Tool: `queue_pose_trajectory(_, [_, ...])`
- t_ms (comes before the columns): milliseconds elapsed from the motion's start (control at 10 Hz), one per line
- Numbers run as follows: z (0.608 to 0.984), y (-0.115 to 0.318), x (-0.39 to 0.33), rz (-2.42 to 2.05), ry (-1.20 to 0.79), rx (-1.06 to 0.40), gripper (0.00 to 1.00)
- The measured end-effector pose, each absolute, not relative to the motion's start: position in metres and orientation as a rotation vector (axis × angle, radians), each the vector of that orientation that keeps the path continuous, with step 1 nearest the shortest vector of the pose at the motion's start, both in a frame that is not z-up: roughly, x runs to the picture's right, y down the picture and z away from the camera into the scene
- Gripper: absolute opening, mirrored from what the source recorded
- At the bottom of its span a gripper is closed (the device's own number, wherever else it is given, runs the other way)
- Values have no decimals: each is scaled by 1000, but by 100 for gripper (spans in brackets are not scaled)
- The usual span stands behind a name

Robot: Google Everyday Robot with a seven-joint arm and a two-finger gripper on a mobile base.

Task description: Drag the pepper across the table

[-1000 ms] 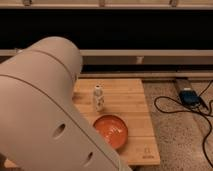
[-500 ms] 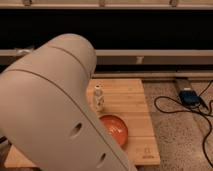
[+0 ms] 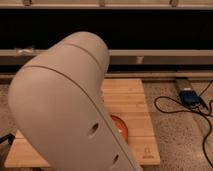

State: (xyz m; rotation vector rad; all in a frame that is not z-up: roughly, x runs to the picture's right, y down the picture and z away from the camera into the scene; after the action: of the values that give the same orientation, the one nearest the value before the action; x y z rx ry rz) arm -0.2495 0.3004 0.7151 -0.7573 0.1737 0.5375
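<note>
My pale grey arm (image 3: 65,110) fills the left and middle of the camera view. The pepper is hidden. The gripper is out of view, and it is shut. The light wooden table (image 3: 135,97) shows to the right of the arm, with a small dark logo (image 3: 146,154) at its near right corner. Only the right edge of an orange bowl (image 3: 120,128) shows on the table, just past the arm.
On the speckled floor to the right of the table lie a blue device (image 3: 189,96) and black cables (image 3: 175,107). A dark wall with a pale ledge (image 3: 165,54) runs behind the table.
My arm has swung right. It now covers the small bottle on the table and most of the orange bowl.
</note>
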Motion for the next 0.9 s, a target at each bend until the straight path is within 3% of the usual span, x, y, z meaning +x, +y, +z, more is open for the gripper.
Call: queue_pose_trajectory(900, [719,306,-209,465,167,-773,0])
